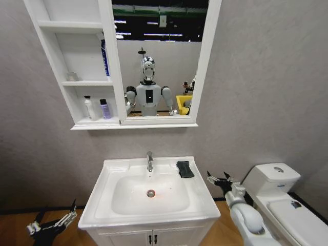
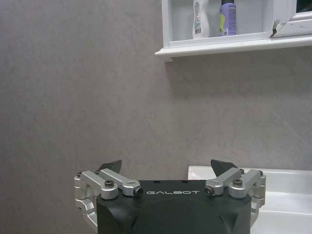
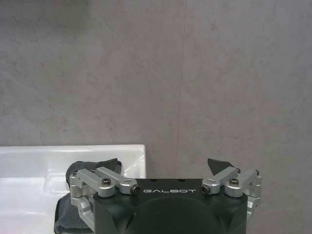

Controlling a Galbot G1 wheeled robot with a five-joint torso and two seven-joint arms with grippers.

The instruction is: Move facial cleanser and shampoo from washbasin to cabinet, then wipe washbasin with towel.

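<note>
Flanking washbasin (image 1: pixel 102 202), tools (image 1: pixel 219 180) spread wide

"GALBOT" in white letters on the black body of the left end effector (image 2: pixel 166 168) and right end effector (image 3: pixel 165 165), bottom centre.

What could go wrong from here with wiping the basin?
The towel lies on the washbasin rim to the right of the faucet, so the open right gripper, now off the basin's right edge, might clip the faucet reaching in too far. A shallow pinch might lift one fold only.
</note>
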